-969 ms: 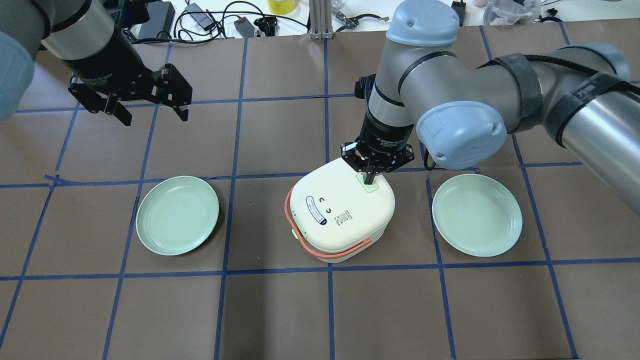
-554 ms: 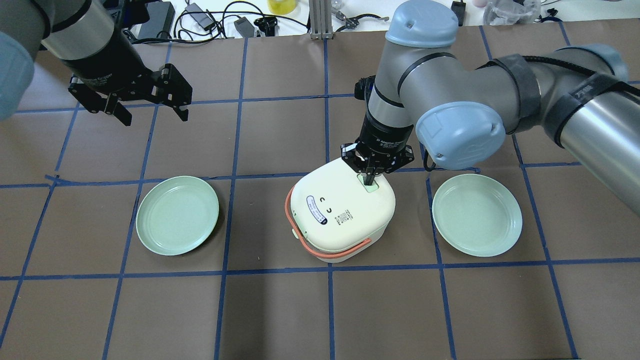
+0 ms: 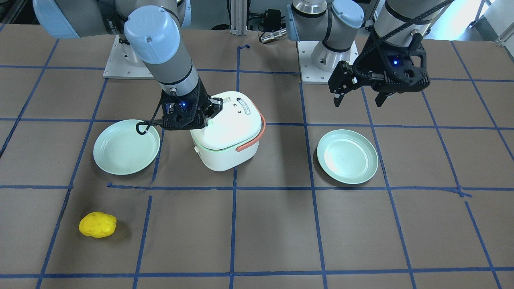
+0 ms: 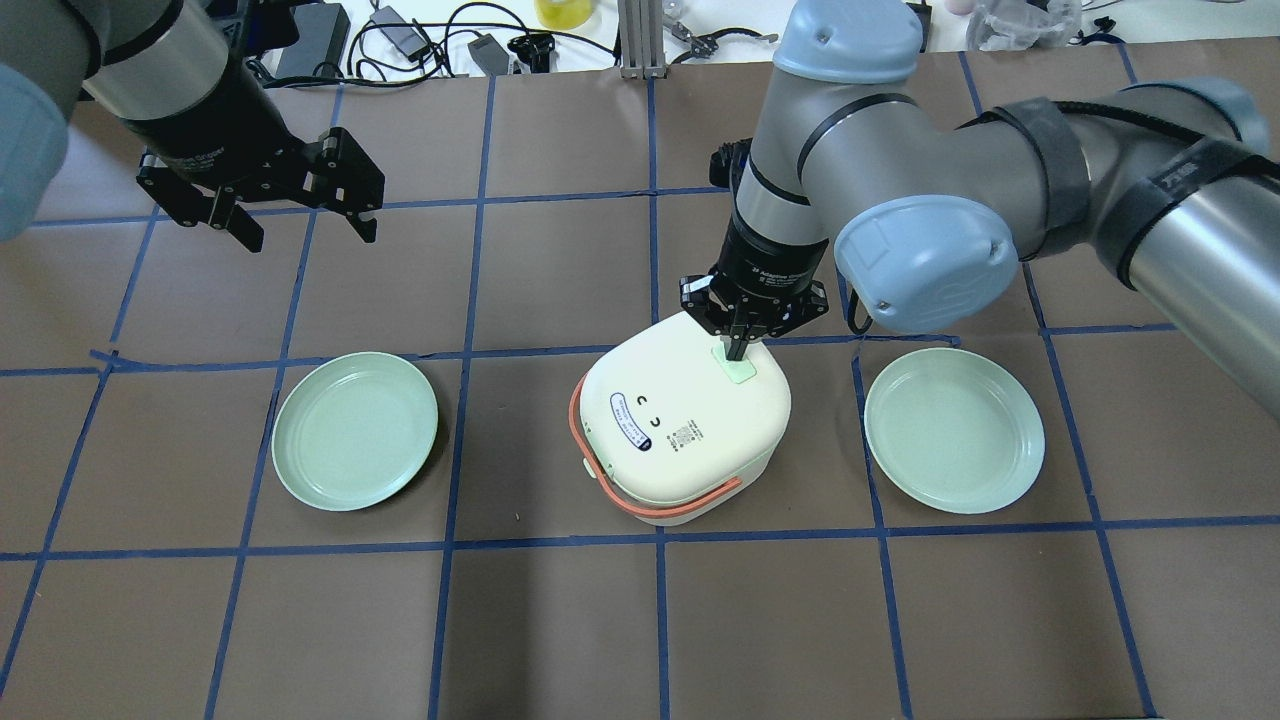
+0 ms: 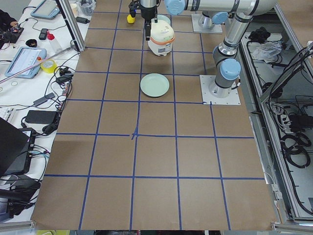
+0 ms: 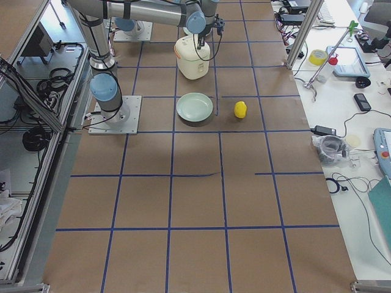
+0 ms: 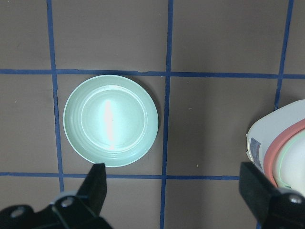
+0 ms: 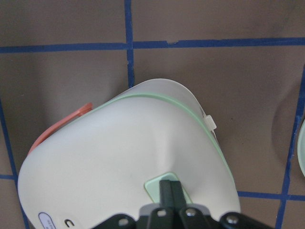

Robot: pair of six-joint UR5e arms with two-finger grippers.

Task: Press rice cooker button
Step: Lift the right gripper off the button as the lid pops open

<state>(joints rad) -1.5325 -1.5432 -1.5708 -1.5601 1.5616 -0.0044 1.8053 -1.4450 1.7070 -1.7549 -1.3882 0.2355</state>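
The white rice cooker (image 4: 685, 420) with an orange handle stands at the table's middle and also shows in the front view (image 3: 225, 132). Its pale green button (image 4: 739, 371) sits on the lid's far right corner. My right gripper (image 4: 736, 350) is shut, points down at a slight tilt, and its fingertips are at the button's far edge. In the right wrist view the shut fingers (image 8: 170, 191) overlap the green button (image 8: 155, 187); I cannot tell whether they touch it. My left gripper (image 4: 300, 225) is open and empty, hanging high over the far left of the table.
One green plate (image 4: 355, 430) lies left of the cooker and another (image 4: 954, 430) lies right of it. A yellow lumpy object (image 3: 97, 224) lies beyond the right plate. Cables and tools lie beyond the table's far edge.
My right gripper has risen slightly off the button, and more of the green button shows now. The left arm has not moved.
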